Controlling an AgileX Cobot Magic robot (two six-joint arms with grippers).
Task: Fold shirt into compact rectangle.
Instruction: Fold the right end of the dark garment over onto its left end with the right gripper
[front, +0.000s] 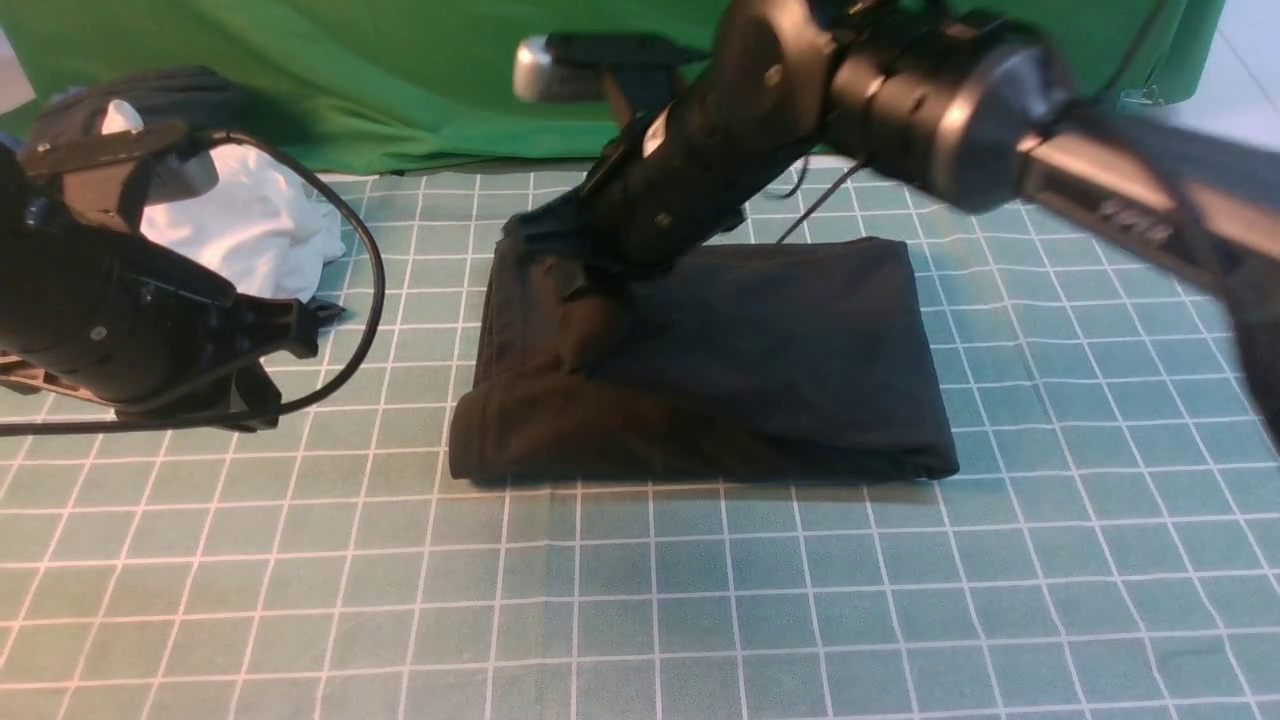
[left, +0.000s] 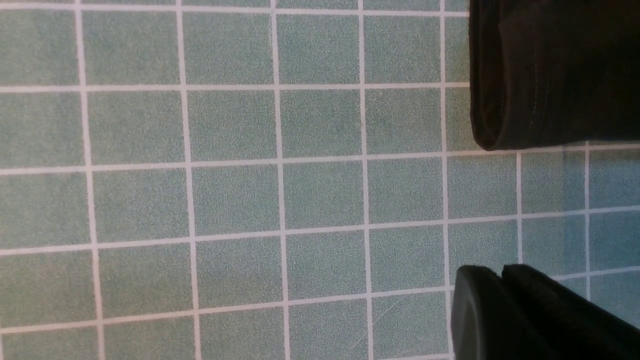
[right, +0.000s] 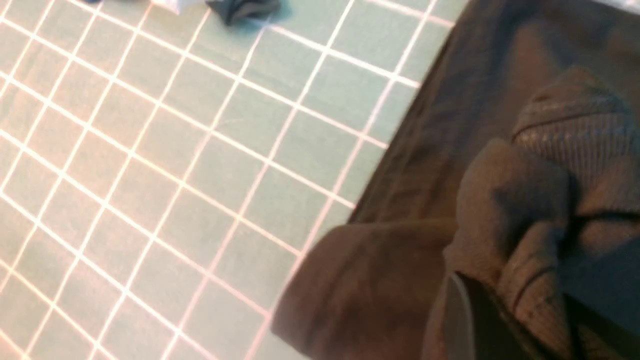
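The black-brown shirt (front: 760, 350) lies folded into a rough rectangle in the middle of the gridded mat (front: 640, 600). Its left side is bunched into thick folds. My right gripper (front: 585, 265) reaches across from the upper right down to the shirt's far left part. In the right wrist view this gripper (right: 525, 290) is shut on a pinch of ribbed shirt (right: 415, 165) cloth. My left gripper (front: 325, 315) hovers to the left of the shirt, shut and holding nothing. The left wrist view shows its fingertips (left: 480, 280) pressed together, clear of the shirt's corner (left: 540, 75).
A crumpled white garment (front: 250, 230) and a dark one (front: 150, 95) lie at the back left, behind my left arm. The green backdrop cloth (front: 400, 80) hangs along the far edge. A black cable (front: 372, 280) loops from the left arm.
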